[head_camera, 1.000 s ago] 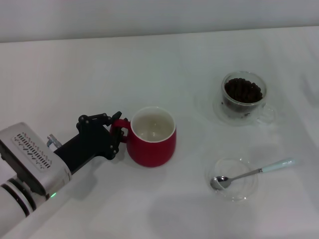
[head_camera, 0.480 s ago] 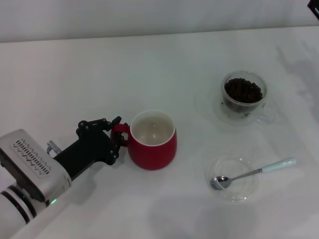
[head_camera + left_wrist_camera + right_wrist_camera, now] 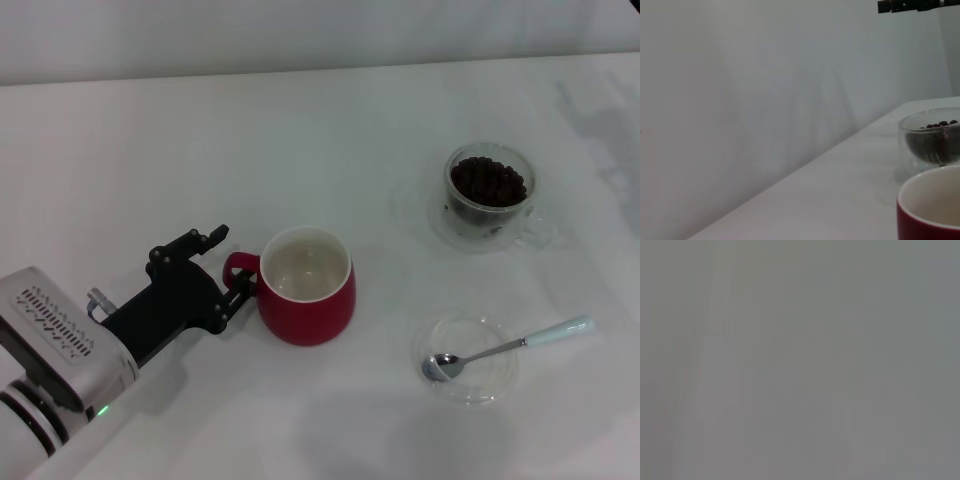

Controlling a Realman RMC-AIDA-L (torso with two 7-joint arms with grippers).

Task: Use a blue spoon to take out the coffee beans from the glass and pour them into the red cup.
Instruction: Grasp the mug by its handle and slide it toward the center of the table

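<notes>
The red cup (image 3: 312, 308) stands upright at the table's middle, its white inside empty; its rim also shows in the left wrist view (image 3: 932, 210). My left gripper (image 3: 231, 262) is open, one finger on either side of the cup's loop handle. The glass (image 3: 456, 213) with the coffee beans (image 3: 487, 182) stands at the back right, also seen in the left wrist view (image 3: 920, 150). The blue spoon (image 3: 505, 346) lies with its metal bowl in a clear saucer (image 3: 470, 396), pale handle pointing right. A dark piece of my right gripper (image 3: 910, 5) hangs high above the glass.
The white table (image 3: 200, 140) runs back to a pale wall. The right wrist view holds only flat grey. A faint shadow lies on the table at the far right.
The left gripper has opened off the cup's handle, its upper finger swinging away. The cup sits a little nearer than before. A dark tip seen at the top right corner has almost left the head view.
</notes>
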